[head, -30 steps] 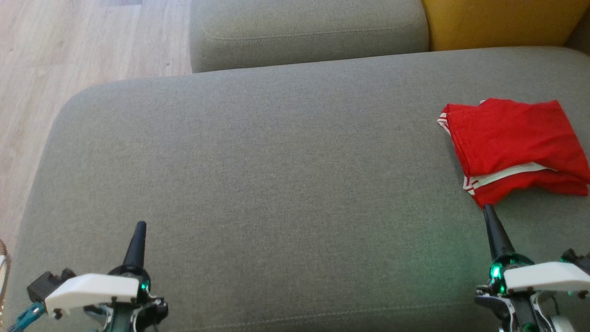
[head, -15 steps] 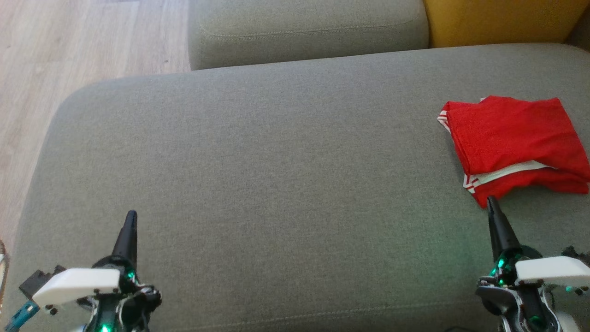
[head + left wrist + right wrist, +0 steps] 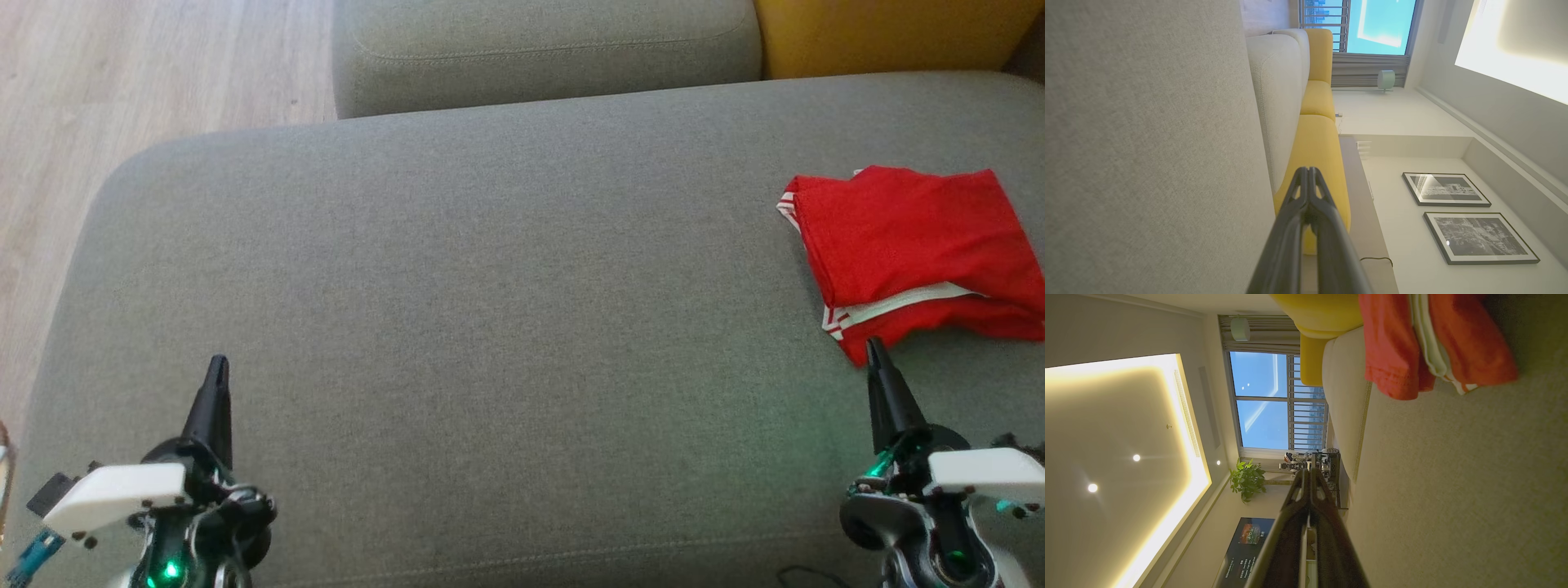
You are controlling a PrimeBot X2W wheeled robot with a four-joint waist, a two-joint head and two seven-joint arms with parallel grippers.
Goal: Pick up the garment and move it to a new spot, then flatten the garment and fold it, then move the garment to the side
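**Folded and set aside: little left to do**

On the right end of the grey sofa (image 3: pixel 490 327), well off the middle: the garment (image 3: pixel 906 237), a compact red stack with white trim along its near edge, flat on the seat and held by nothing. Judging by that, picked up, flattened, folded and moved aside already. Probably nothing left but to draw back.

At lower right, the right tool (image 3: pixel 875 349), pinched fully closed and empty, its tip by the garment's near corner, apparently not touching. At lower left, the left tool (image 3: pixel 216 367), likewise closed and empty, over bare seat, well apart from the garment.

Against a second ago: whole head view slightly shifted, so a camera move. Garment unmoved on the seat. Left tool's tip further left and up, right tool's tip nearer the corner. Both as tightly closed as before.
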